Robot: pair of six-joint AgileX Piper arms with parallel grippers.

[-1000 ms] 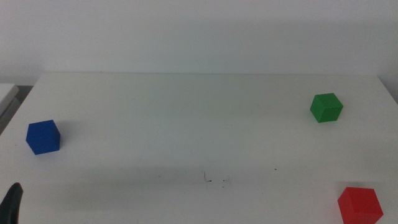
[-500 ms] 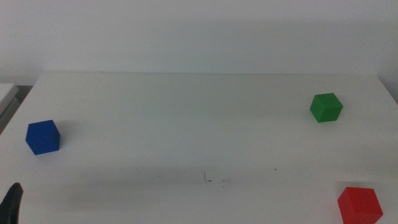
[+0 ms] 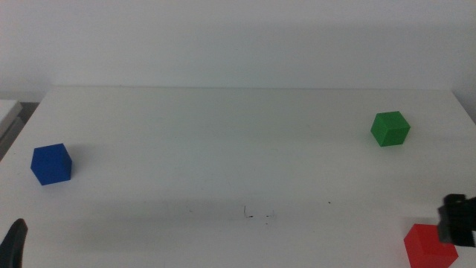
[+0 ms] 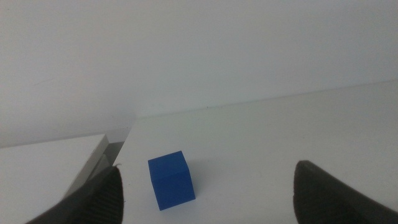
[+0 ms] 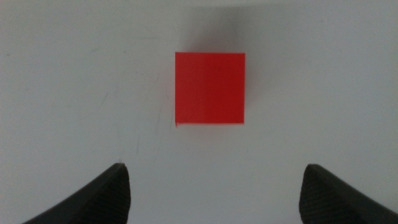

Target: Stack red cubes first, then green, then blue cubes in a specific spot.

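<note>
Since a second ago my right gripper (image 3: 457, 223) has come in at the middle view's right edge, just above the red cube (image 3: 430, 245); green cube (image 3: 390, 128) and blue cube (image 3: 51, 164) haven't shifted, and the scuffed stacking spot (image 3: 256, 215) is bare. My left gripper (image 4: 205, 205) waits at the near left corner, jaws spread, blue cube ahead. Through the right wrist, jaws are wide apart with the red cube (image 5: 209, 88) beyond them: I'd move forward until it's centred between them, then descend squarely
</note>
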